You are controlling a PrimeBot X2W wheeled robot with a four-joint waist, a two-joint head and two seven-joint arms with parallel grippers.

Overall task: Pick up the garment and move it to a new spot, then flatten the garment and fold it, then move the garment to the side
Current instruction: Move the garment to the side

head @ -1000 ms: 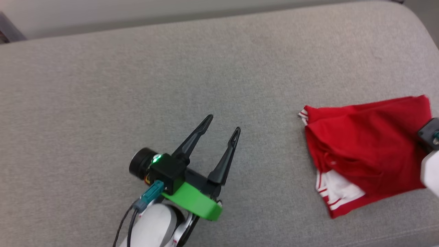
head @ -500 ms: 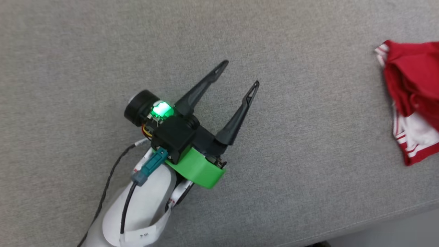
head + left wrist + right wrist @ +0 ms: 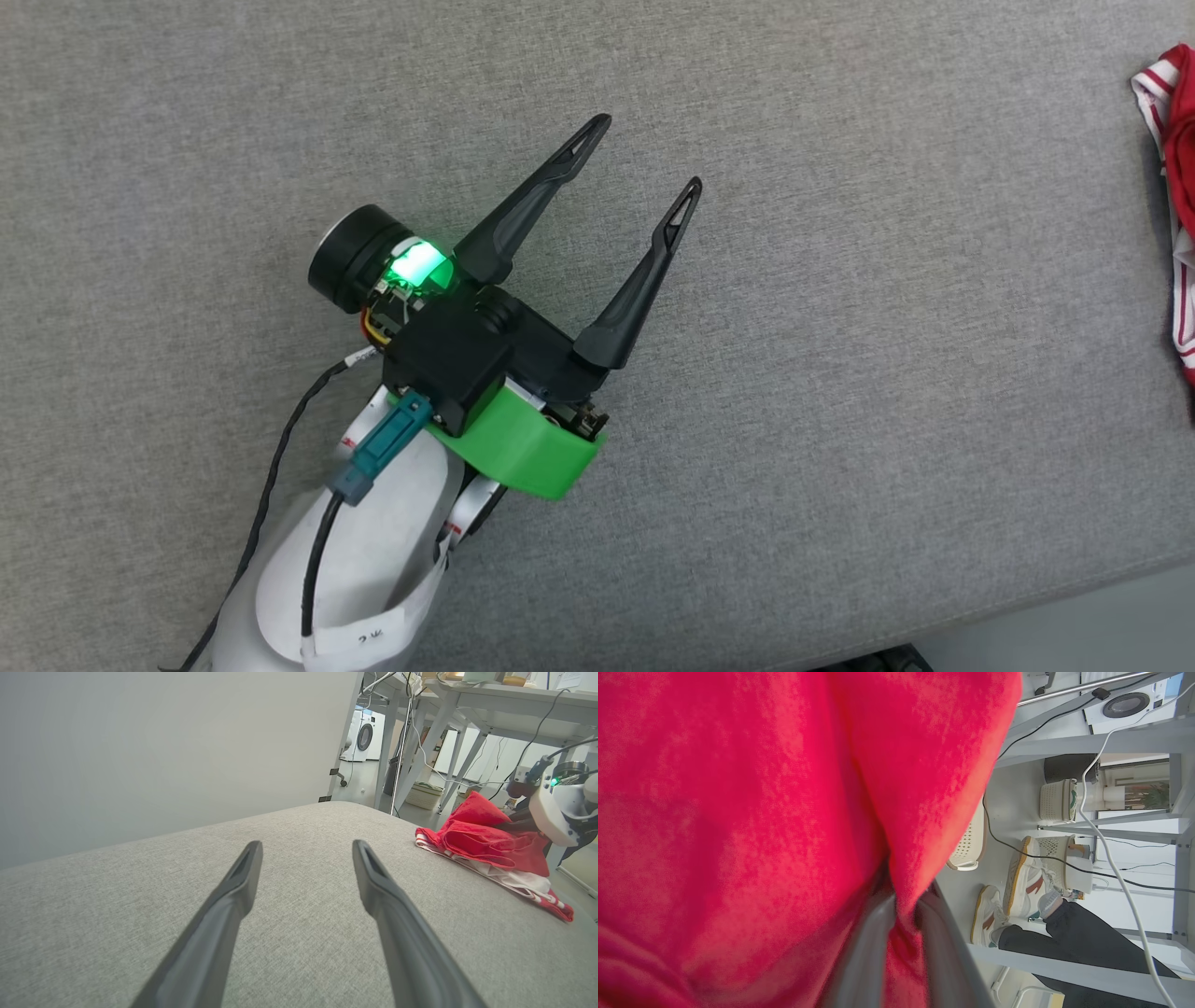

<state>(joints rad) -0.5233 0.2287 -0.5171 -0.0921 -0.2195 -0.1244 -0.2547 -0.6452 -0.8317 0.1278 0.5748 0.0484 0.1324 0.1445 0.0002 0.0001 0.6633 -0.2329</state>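
Observation:
The garment (image 3: 1181,140), red with white striped trim, lies bunched at the right end of the grey cushion (image 3: 840,392). In the left wrist view the garment (image 3: 481,844) rests crumpled on the cushion with one part lifted. My right gripper (image 3: 519,823) is at that raised part. In the right wrist view red cloth of the garment (image 3: 738,812) is pinched between the two fingers of my right gripper (image 3: 903,896), which is shut on it. My left gripper (image 3: 646,154) hangs open over bare cushion, far left of the garment, with nothing between its fingers (image 3: 233,896).
The cushion's front edge (image 3: 1027,607) runs along the lower right of the head view. A pale wall (image 3: 163,742) stands behind the cushion. Past its right end are table legs (image 3: 434,732), woven baskets (image 3: 1055,800), cables and a person's sneakered feet (image 3: 1027,882).
The head camera has swung left and down, so the garment has slid to the view's right edge and the left gripper looks larger. The left gripper stays open.

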